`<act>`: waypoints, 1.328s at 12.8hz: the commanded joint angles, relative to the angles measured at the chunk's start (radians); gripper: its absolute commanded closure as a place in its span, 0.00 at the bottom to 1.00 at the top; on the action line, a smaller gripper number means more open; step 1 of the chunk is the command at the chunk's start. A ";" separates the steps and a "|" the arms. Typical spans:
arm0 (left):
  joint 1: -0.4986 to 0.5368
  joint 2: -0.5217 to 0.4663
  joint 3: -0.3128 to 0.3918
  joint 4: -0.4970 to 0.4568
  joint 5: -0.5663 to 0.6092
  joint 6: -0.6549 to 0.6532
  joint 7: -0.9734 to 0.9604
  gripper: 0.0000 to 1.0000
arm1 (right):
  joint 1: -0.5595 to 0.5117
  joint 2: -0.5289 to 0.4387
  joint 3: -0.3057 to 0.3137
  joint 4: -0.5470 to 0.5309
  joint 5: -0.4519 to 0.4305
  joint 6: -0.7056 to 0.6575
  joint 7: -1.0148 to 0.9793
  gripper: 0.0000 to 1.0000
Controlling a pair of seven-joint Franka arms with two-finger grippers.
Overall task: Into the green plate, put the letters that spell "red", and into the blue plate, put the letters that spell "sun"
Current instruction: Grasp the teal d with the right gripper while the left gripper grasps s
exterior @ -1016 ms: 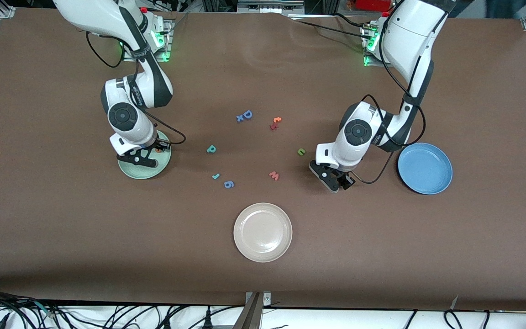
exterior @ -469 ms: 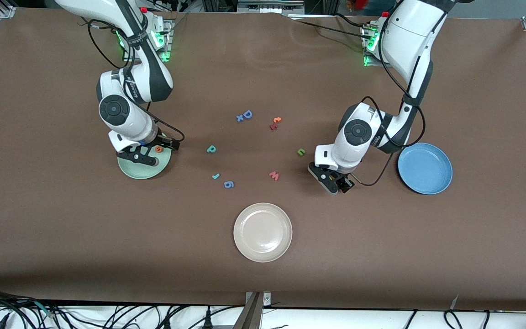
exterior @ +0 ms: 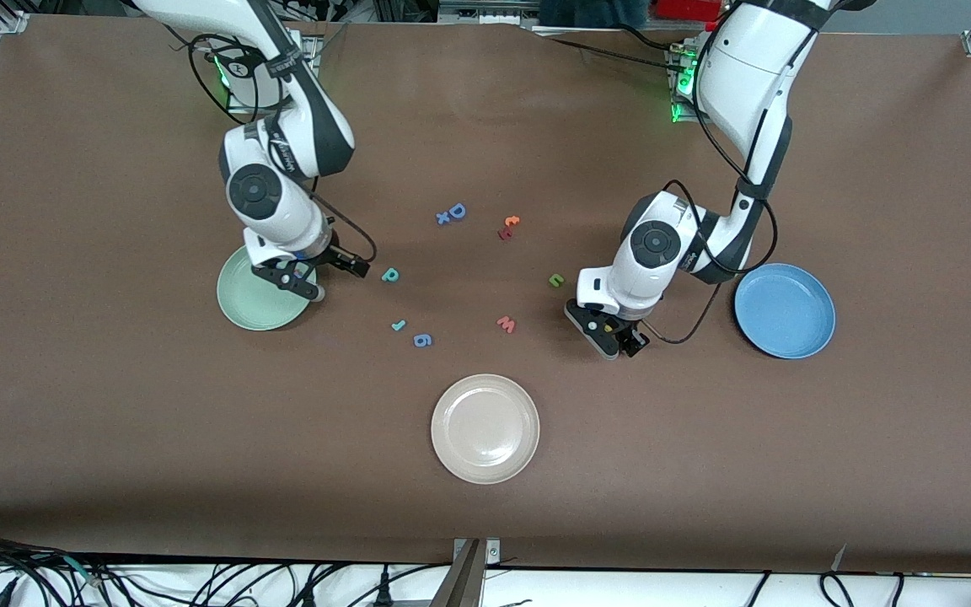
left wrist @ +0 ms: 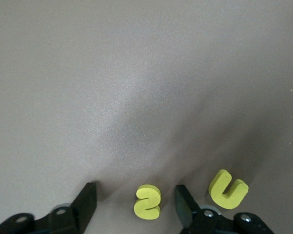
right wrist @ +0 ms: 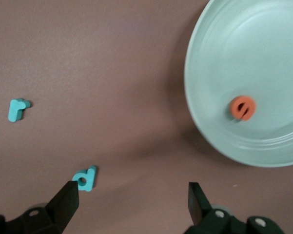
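Note:
My left gripper point(left wrist: 135, 191) is low over the table and open. The yellow "s" point(left wrist: 147, 201) lies between its fingers, clear of both. The yellow "u" point(left wrist: 228, 189) lies just outside one finger. In the front view this gripper point(exterior: 620, 341) covers the "u" and most of the "s", near the green "n" point(exterior: 556, 280), with the blue plate point(exterior: 785, 310) at its arm's end. My right gripper point(right wrist: 131, 192) is open and empty beside the green plate point(right wrist: 283, 146), which holds the orange "e" point(right wrist: 243, 107). The teal "d" point(right wrist: 84, 178) lies at one fingertip, the teal "r" point(right wrist: 17, 109) farther off.
A cream plate point(exterior: 485, 428) sits near the front edge. A blue "6" point(exterior: 422, 340) lies beside the teal "r" point(exterior: 399, 324), and a red "w" point(exterior: 506, 324) lies mid-table. A blue "D" point(exterior: 454, 212) and orange-red letters point(exterior: 509, 226) lie nearer the bases.
My right gripper opened, left the orange "e" in the green plate, and moved off the plate toward the teal "d". My left gripper shifted slightly toward the table's middle.

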 commanded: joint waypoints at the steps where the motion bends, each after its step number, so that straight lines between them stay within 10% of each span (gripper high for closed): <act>1: -0.022 0.022 0.031 0.021 0.015 0.008 0.010 0.42 | 0.041 0.060 0.005 0.006 0.011 0.085 0.092 0.01; 6: -0.022 0.022 0.050 0.021 0.006 0.008 0.012 0.64 | 0.084 0.120 0.006 0.004 0.013 0.193 0.177 0.09; 10: -0.022 0.012 0.070 0.019 -0.046 0.007 0.007 0.81 | 0.098 0.132 0.006 0.006 0.016 0.231 0.178 0.36; 17: -0.008 -0.027 0.128 0.013 -0.283 -0.108 0.010 0.83 | 0.113 0.158 0.006 0.009 0.014 0.260 0.206 0.39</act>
